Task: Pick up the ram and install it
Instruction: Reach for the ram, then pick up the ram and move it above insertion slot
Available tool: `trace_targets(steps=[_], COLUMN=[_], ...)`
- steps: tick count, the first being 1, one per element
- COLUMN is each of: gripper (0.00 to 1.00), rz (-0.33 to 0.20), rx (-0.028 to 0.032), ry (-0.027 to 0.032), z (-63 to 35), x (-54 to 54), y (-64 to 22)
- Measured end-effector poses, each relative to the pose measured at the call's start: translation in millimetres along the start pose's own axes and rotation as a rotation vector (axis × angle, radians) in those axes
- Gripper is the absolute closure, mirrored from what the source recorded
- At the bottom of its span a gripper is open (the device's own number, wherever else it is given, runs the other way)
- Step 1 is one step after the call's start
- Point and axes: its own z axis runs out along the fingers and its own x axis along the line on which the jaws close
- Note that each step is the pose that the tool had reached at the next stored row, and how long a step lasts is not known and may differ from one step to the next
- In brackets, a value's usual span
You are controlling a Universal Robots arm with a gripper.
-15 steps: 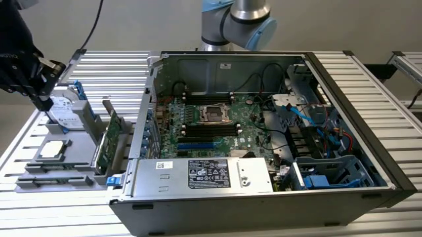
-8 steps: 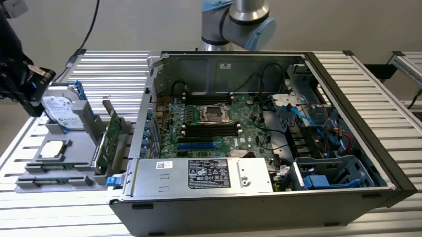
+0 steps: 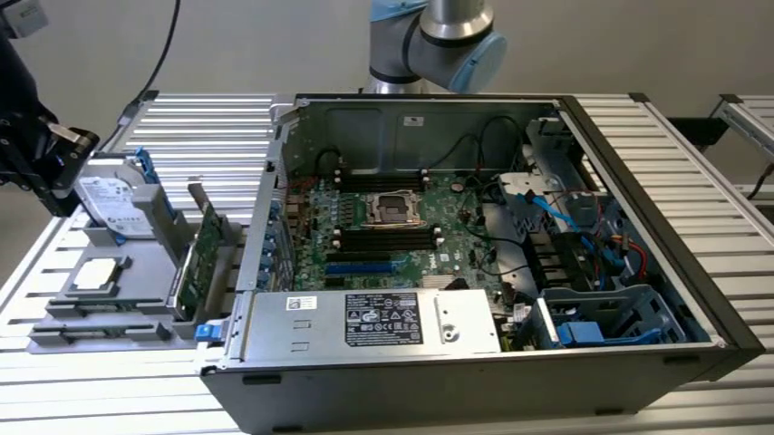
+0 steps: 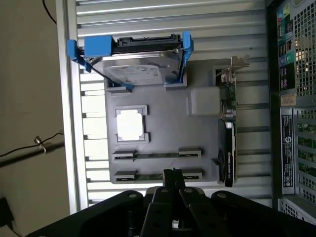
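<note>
My gripper (image 4: 173,175) hangs clenched on nothing at the exterior view's upper left, over the gray tray (image 4: 168,128) at its lower left. The ram (image 4: 158,154) sits on edge in a tray slot, apart from me.

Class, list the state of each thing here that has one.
computer case: lying on its side, side panel off
hard drive: upright in the grey tray, blue rails fitted
expansion card: standing on edge in the tray
processor chip: flat in its recess
gripper: hovering above the tray
</note>
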Motion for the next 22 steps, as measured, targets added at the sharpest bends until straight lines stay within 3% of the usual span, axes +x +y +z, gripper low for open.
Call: trace_targets(steps=[12,16,22], gripper=[0.89,0.89,0.89], rz=[-0.008,-0.080,-0.189], rx=[-0.0018,0.0015,0.0068], ry=[-0.0007,-0.0006,0.0040], z=[0.4,1.5,5.8], x=[0.9,0.7,0.6], y=[-0.6,-0.6,-0.8])
